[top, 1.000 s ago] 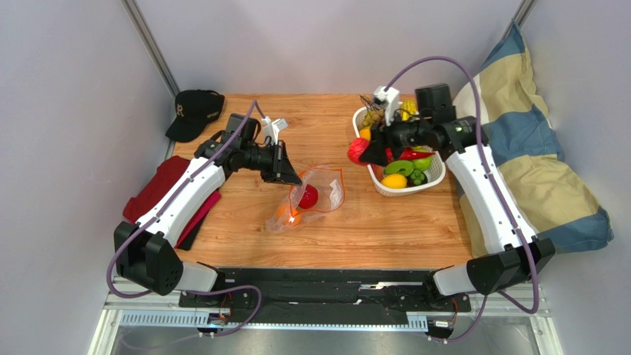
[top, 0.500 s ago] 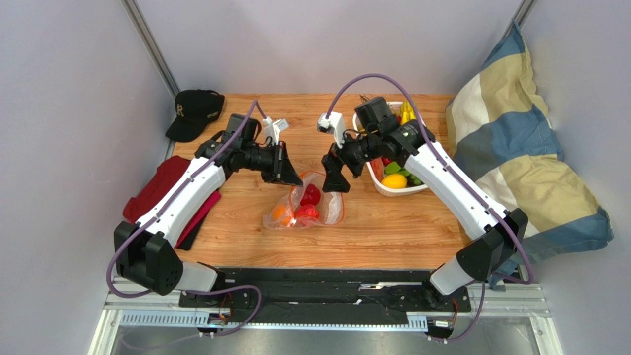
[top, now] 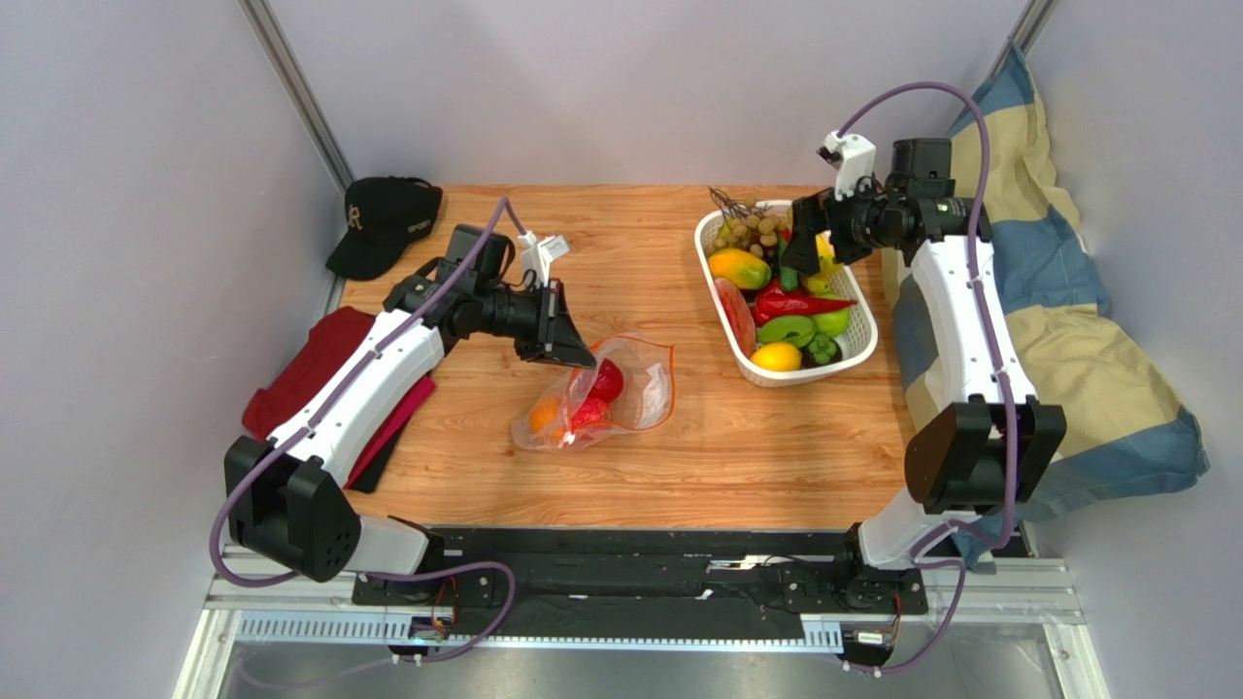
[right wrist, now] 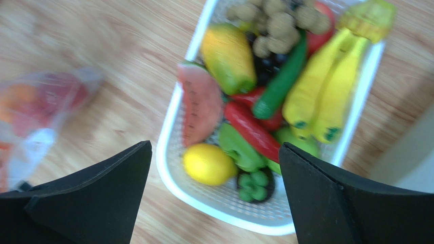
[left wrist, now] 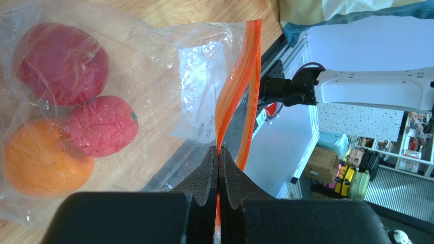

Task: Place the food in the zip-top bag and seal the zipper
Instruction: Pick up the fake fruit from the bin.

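We see the left pincer (left wrist: pixel 219 152) clamped on the zipper (left wrist: pixel 252 61) of the bag (left wrist: pixel 193 56); the right pincer (right wrist: pixel 215 146) gapes empty, seemingly above the basket (right wrist: pixel 229 208).

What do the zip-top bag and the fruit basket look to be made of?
Zip-top bag: thin, clear plastic film with a glossy finish, going by its crinkles and glare. Basket: probably moulded white plastic, given its fine lattice walls and smooth rim.

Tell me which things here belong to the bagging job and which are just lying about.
Job: bag, zipper, fruit already inside, food in the basket.
Lying about: cap, red cloth, striped pillow.
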Robot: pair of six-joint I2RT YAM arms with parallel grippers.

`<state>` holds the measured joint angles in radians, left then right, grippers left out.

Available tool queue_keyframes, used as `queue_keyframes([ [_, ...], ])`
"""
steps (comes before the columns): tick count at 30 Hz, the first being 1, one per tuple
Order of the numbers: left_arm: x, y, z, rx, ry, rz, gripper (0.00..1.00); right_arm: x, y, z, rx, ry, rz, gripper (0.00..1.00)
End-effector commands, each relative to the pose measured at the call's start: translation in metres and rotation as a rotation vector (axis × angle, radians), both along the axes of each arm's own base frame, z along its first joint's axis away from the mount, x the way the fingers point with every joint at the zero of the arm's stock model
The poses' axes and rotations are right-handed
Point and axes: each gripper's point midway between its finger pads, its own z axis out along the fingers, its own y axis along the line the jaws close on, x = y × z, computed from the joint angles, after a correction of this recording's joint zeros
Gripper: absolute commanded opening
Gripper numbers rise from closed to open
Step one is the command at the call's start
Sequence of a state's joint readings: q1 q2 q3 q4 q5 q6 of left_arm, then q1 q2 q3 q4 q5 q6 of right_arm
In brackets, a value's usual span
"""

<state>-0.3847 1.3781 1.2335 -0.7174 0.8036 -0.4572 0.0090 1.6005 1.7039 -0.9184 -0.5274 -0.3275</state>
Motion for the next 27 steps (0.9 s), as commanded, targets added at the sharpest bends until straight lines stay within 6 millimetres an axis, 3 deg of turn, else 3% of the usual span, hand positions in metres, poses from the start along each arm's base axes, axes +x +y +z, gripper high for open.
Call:
queue_keyframes([
  [1, -0.001, -0.002, 0.019, -0.03, -0.069, -0.033, 0.0, 0.029, -0.046, -0.017, -0.167, -0.073, 0.007, 1.0],
  [4, -0.002, -0.002, 0.015, -0.028, -0.06, -0.04, 0.0, 0.042, -0.068, -0.036, -0.311, -0.135, 0.089, 1.0],
  [7, -0.002, -0.002, 0.016, -0.025, -0.064, -0.045, 0.0, 0.051, -0.08, -0.043, -0.401, -0.193, 0.177, 0.99],
  [15, -0.002, 0.0, 0.013, -0.015, -0.068, -0.045, 0.0, 0.062, -0.082, -0.072, -0.512, -0.232, 0.37, 0.97],
  [21, -0.002, -0.001, 0.014, -0.016, -0.071, -0.049, 0.0, 0.067, -0.082, -0.095, -0.548, -0.213, 0.463, 0.89],
  [24, -0.001, -0.001, 0.015, -0.015, -0.072, -0.049, 0.0, 0.071, -0.084, -0.105, -0.58, -0.2, 0.487, 0.77],
  [27, -0.001, -0.001, 0.014, -0.013, -0.074, -0.05, 0.0, 0.073, -0.085, -0.111, -0.609, -0.198, 0.506, 0.71],
])
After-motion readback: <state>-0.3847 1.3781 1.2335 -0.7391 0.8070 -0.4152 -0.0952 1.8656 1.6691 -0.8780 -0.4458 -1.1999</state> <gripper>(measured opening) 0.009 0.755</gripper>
